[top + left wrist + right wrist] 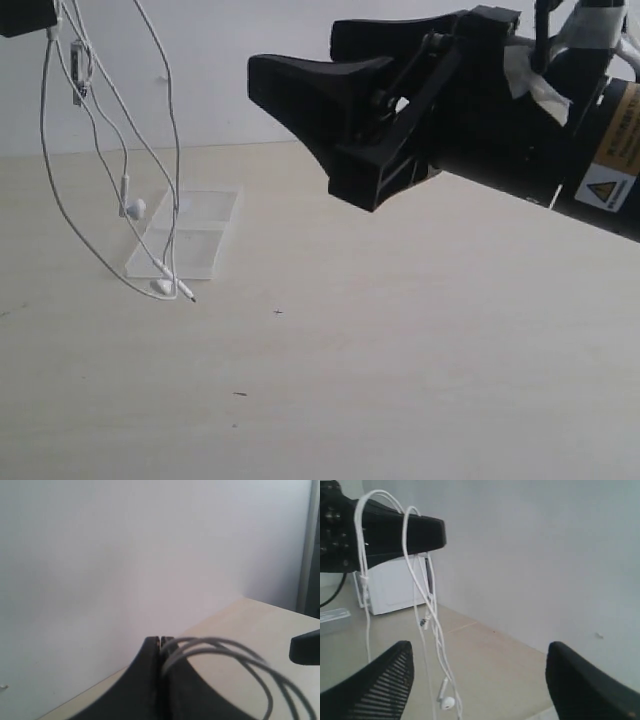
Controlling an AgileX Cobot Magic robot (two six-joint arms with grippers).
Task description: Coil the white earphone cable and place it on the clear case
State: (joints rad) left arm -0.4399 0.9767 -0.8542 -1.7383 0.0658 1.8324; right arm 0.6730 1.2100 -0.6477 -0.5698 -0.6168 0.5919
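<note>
Firmly, the left gripper [160,641] clamps its fingers on the one white earphone cable [135,208]. Its loops hang down, with two earbuds at the edges of the single clear case [205,240] on the table [420,380]. The right gripper [479,652] gapes wide, empty.

The left gripper [160,642] sits in the far upper left corner of the exterior view, jaws pressed together on the white earphone cable [447,703]. The right gripper [477,655] reaches in from the upper right, raised and pointing left, jaws spread wide.
</note>
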